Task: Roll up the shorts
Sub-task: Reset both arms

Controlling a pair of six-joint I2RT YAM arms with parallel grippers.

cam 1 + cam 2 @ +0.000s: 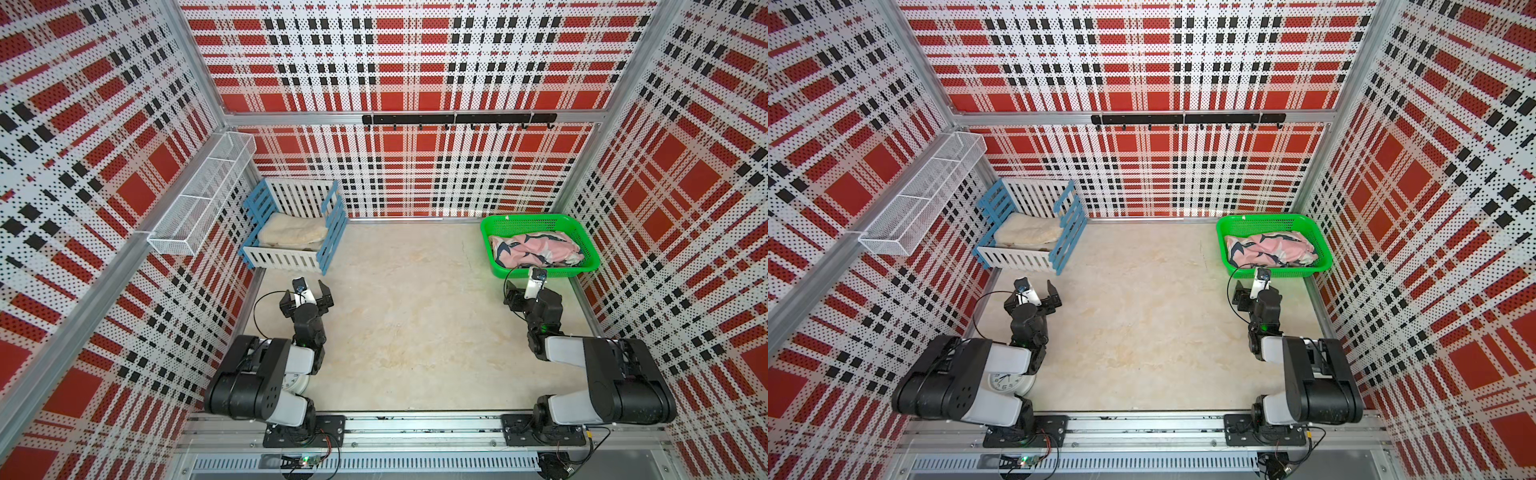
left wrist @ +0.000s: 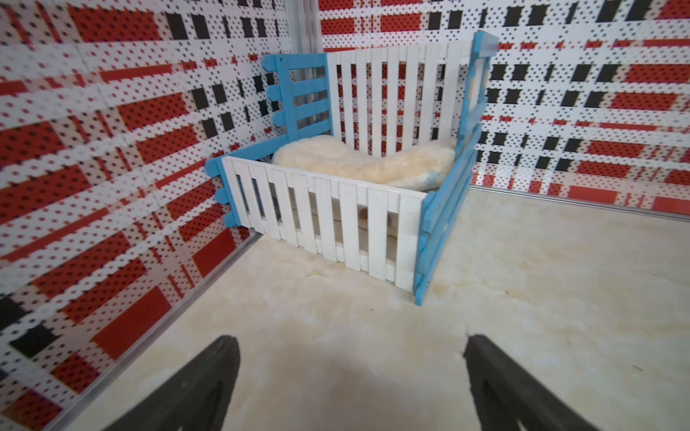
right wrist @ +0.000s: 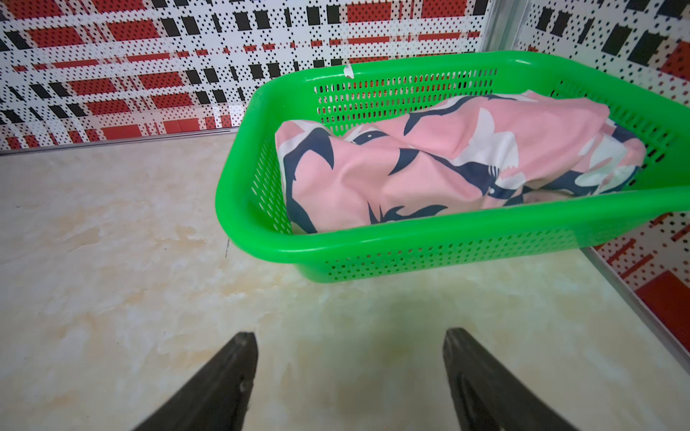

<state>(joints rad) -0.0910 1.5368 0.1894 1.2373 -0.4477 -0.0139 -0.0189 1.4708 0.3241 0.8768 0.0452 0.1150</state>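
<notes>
A beige marbled counter (image 1: 415, 332), walled in by red, black and white plaid panels, fills both top views; its middle is bare. At its far left corner stands a blue-and-white slatted crate (image 1: 286, 258) with a cream fluffy cloth (image 1: 291, 235) folded inside, apparently stored out of the way. At the far right corner sits a green mesh basket (image 3: 448, 233), which looks like the drop-off spot for finished laundry. The shorts (image 3: 429, 164), pink with navy-and-white sharks, lie wholly inside it as a compact, slightly rumpled bundle running along the basket's length. From this I judge that the rolling is done, though how tight the roll is cannot be told. The right hand (image 3: 350, 334) hovers over bare counter just in front of the basket, facing it, its two black fingers spread wide, holding and touching nothing. The left hand (image 2: 351, 339) likewise hangs near the crate, fingers fully apart and empty. Neither hand is in contact with the shorts.
</notes>
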